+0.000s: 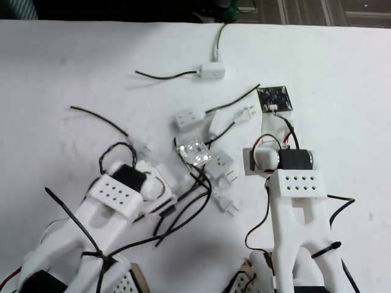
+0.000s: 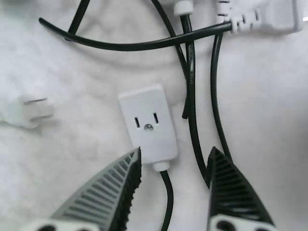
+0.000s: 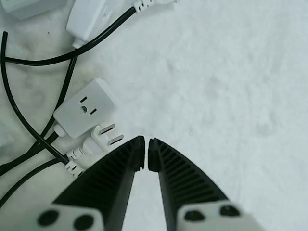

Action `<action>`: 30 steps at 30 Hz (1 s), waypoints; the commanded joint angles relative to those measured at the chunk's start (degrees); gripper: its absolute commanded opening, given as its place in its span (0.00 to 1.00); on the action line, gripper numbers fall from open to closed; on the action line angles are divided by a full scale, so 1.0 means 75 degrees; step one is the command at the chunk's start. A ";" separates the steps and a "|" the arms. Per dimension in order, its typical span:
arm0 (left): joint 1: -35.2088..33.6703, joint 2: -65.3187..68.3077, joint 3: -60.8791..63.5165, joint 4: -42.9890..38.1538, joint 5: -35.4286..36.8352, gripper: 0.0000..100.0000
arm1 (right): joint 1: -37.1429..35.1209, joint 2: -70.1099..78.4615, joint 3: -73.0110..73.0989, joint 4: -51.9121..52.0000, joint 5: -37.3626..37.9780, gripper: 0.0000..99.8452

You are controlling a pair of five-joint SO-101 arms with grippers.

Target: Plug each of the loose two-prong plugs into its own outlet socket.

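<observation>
Socket [image 2: 148, 129] dead ahead of your left gripper [image 2: 174, 158]: jaws spread wide, nothing held, the block's long axis running straight out along your reach and its cord [image 2: 167, 192] trailing back between the tips. A loose plug [image 2: 29, 111] lies well off on the grey finger [image 2: 113, 185] side, prongs aimed toward that socket. Over to your right gripper [image 3: 147, 146]: fingers pressed together, empty, a second plug [image 3: 98, 138] just beside the tips, lying right against a second socket [image 3: 85, 112]. That's your nearer grab, I'd say. Open up first.
</observation>
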 commanded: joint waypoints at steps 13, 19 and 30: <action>-0.0756 0.3991 -0.2719 0.0621 0.0094 0.22 | -0.0076 -0.0217 -0.0188 -0.0041 -0.0012 0.03; -0.0838 0.4167 -0.2884 0.0656 0.0035 0.08 | -0.0076 -0.0240 -0.0188 -0.0041 -0.0012 0.03; -0.3241 0.2784 -0.2895 0.0750 -0.2098 0.02 | -0.0076 -0.0240 -0.0188 -0.0041 -0.0012 0.03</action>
